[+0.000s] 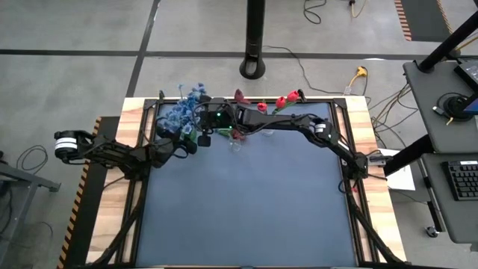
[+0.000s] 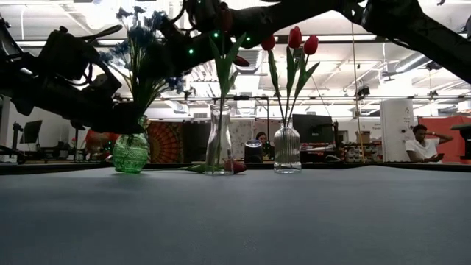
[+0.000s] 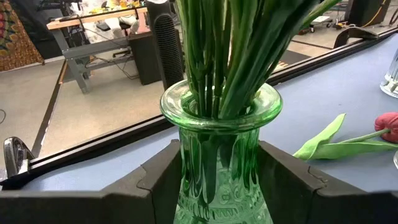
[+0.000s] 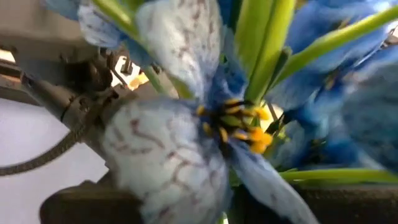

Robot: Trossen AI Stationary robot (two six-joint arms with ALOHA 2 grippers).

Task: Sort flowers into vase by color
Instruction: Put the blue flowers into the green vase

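A green glass vase (image 3: pixel 221 162) stands on the blue mat at the far left (image 2: pixel 131 153), filled with the stems of several blue flowers (image 1: pixel 183 112). My left gripper (image 3: pixel 221 186) is closed on it. My right gripper (image 1: pixel 198 113) reaches across from the right and is shut among the blue blossoms (image 4: pixel 186 124). A clear vase (image 2: pixel 218 140) holds one leafy stem. A ribbed clear vase (image 2: pixel 287 147) holds three red tulips (image 2: pixel 294 38). One red flower (image 3: pixel 388 127) lies flat on the mat beside the clear vase. My left gripper holds the green vase's neck (image 3: pixel 186 155) just under the flared rim, one finger (image 3: pixel 155 183) on each side. The fingers come level from the table's left. The vase stands upright with its base on the mat. My right gripper is shut on a blue flower whose blossom fills its wrist view. That blossom hides the fingers and the place of contact.
The near half of the mat (image 1: pixel 246 209) lies bare. A black pole base (image 1: pixel 252 67) stands beyond the far edge. The table's black frame rail (image 3: pixel 93 146) runs behind the vases. People sit in the room beyond (image 2: pixel 423 143).
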